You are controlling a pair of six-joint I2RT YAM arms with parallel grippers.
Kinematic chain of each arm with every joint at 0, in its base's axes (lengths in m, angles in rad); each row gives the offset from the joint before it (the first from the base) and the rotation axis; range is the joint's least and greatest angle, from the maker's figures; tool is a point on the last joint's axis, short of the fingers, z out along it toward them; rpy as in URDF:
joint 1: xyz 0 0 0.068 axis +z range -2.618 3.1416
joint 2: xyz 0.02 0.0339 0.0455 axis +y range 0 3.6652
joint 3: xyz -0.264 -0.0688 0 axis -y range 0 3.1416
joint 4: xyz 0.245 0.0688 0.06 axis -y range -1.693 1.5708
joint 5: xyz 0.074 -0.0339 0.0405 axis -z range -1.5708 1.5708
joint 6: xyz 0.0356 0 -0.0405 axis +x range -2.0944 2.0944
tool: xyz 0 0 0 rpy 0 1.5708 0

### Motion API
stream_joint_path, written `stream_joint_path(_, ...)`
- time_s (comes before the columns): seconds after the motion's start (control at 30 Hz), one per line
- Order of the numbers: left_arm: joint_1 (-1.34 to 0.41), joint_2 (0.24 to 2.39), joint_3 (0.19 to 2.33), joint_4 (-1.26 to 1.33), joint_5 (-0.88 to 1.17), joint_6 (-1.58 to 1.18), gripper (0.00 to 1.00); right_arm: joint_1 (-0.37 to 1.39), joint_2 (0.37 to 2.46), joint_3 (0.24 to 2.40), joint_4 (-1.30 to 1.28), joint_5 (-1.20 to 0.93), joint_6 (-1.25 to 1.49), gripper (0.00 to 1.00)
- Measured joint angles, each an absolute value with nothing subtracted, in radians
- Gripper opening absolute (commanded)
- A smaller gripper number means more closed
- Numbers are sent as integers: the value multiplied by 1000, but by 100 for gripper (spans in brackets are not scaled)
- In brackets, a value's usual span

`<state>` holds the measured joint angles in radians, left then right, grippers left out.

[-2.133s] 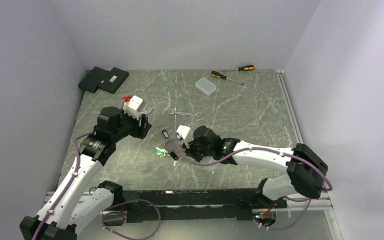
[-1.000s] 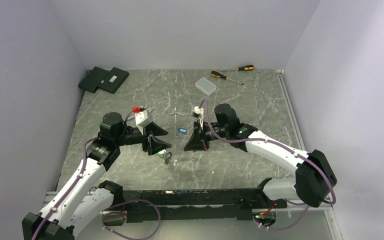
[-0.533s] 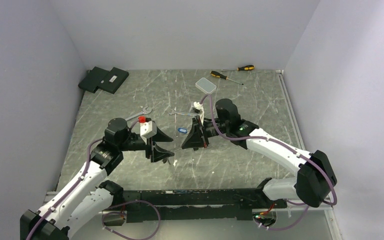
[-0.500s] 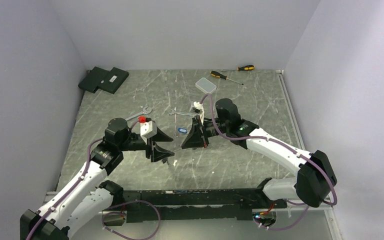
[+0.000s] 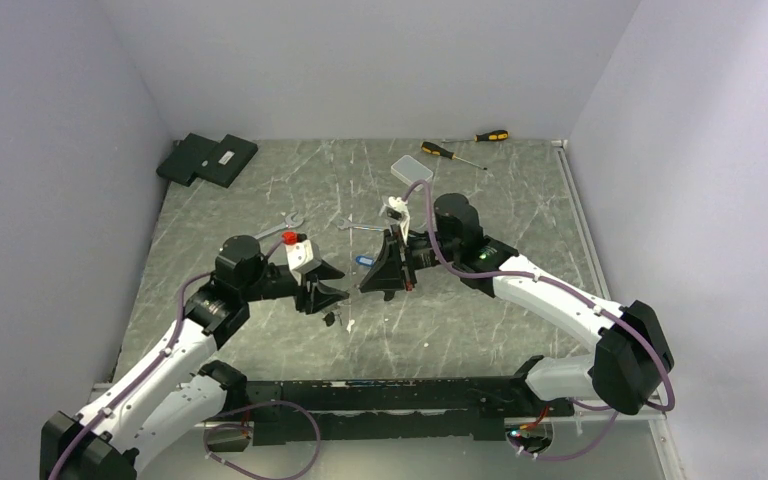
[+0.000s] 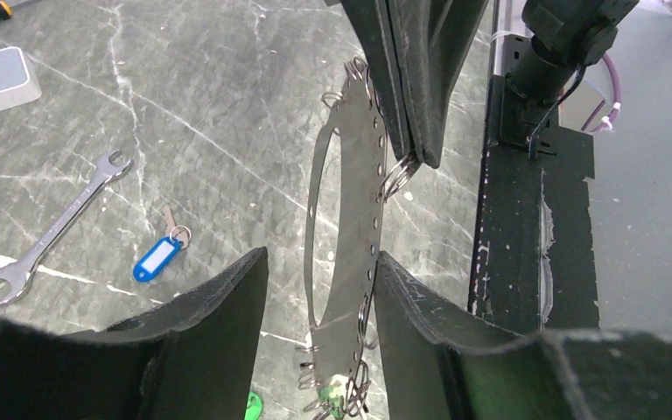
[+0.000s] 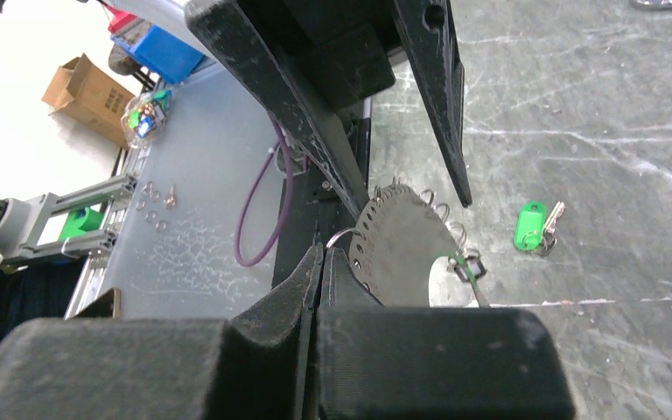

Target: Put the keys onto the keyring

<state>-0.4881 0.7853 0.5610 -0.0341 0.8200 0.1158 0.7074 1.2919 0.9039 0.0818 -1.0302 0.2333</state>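
Right pincer [image 7: 319,262]: clamped shut on the rim of the keyring [image 6: 350,236], held upright above the desk [image 6: 184,105].
Left pincer [image 6: 319,280]: jaws apart, narrower than a second ago, now straddling the keyring; second grip likely imminent.
Keyring: thin perforated metal band with small wire loops.
Blue-tagged key [image 6: 159,259], green-tagged key [image 7: 534,226]: loose on the marbled desk, unthreaded.
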Motion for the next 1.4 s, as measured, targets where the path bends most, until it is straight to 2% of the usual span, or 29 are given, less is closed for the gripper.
stream_joint_path(0.13,-497,798,561,-34,801,120,46,709,1292,904,141,-1030,270,0)
stream_joint_path(0.2,-501,803,561,-33,794,120,39,710,1292,904,161,-1030,282,0)
stream_joint_path(0.37,-509,817,561,-27,798,119,4,711,1292,904,192,-1017,297,0)
stream_joint_path(0.4,-511,816,561,-26,799,121,0,711,1292,904,198,-1010,299,0)
stream_joint_path(0.87,-510,797,561,-4,791,129,0,725,1242,861,276,-855,343,0)
stream_joint_path(1.33,-506,819,568,-52,730,120,0,837,1288,864,312,-609,356,0)
stream_joint_path(1.37,-506,819,569,-57,725,119,1,841,1293,865,311,-599,355,0)
stream_joint_path(1.4,-506,820,571,-62,720,119,6,843,1294,865,311,-592,353,0)
